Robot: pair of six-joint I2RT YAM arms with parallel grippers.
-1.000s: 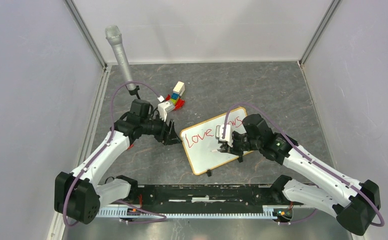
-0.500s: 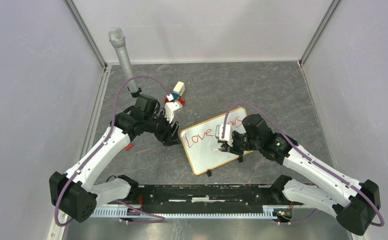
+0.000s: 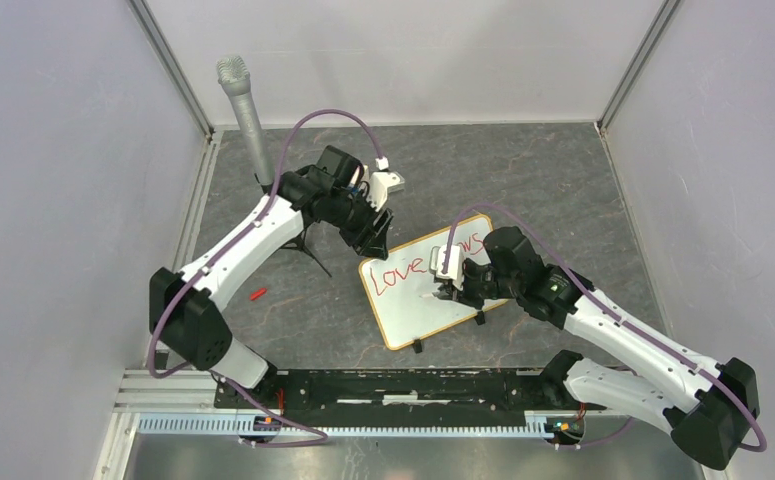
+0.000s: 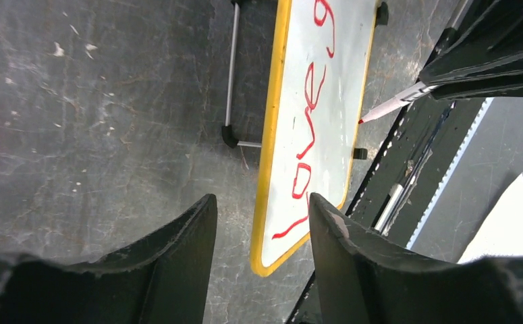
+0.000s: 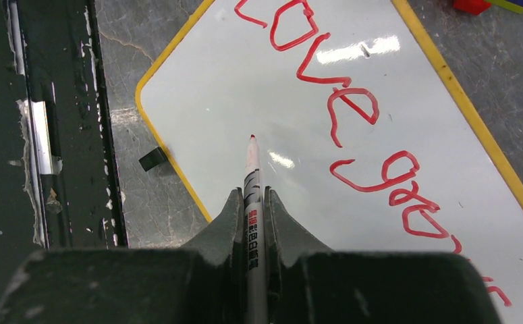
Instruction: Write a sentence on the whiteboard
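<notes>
Right tool (image 5: pixel 252 202) pinches marker (image 5: pixel 251 162) over whiteboard (image 5: pixel 204 101) — beside sentence (image 5: pixel 343 101).

The whiteboard's (image 5: pixel 245 81) red sentence (image 5: pixel 343 101) reads "Love gro" (rest cut off); marker (image 5: pixel 253 202) print illegible.

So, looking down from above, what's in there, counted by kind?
Arms: 2
Whiteboard: 1
Marker: 1
Microphone: 1
Small red bit: 1
Total: 6
</notes>
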